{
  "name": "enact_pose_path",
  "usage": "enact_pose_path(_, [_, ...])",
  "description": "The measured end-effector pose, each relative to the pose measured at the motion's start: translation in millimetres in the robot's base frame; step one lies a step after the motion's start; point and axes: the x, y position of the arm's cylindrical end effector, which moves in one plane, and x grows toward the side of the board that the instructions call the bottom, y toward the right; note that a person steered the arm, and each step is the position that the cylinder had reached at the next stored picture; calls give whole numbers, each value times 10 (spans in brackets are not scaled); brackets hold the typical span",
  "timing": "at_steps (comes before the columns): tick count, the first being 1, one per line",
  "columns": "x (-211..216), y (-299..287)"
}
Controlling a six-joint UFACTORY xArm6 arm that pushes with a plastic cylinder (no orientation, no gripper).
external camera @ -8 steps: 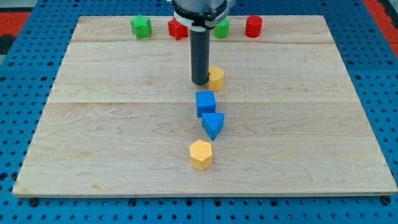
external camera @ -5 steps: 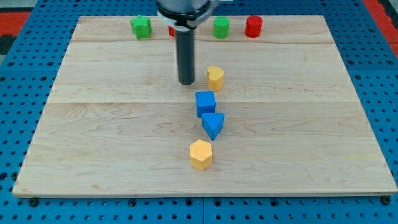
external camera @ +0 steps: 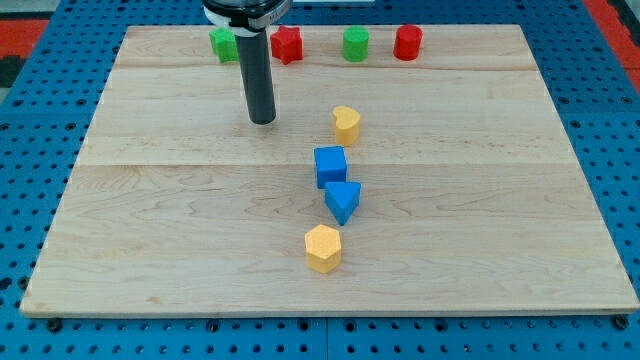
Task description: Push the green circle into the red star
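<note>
While our rod stands upright over the wooden board [external camera: 150, 230], my tip [external camera: 262, 121] rests on bare wood in the upper middle, gripping nothing and touching no block. We see the red star [external camera: 287, 45] up and slightly to the view's right of the tip, near the top edge. The green circle [external camera: 355, 44] lies farther right along that same top row, well apart from the tip, with a gap between it and the star. A green block [external camera: 224, 43], partly hidden behind the rod, sits at the row's left, and a red block [external camera: 407, 42] at its right. To the tip's right sits a yellow heart [external camera: 347, 124]; below it, a blue cube [external camera: 331, 165], a blue triangle [external camera: 343, 200] and a yellow hexagon [external camera: 323, 248].
</note>
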Motion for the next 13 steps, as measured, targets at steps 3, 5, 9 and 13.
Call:
enact_pose_path(3, [-472, 408])
enact_pose_path(5, [-1329, 519])
enact_pose_path(9, [-1694, 979])
enact_pose_path(13, [-1376, 703])
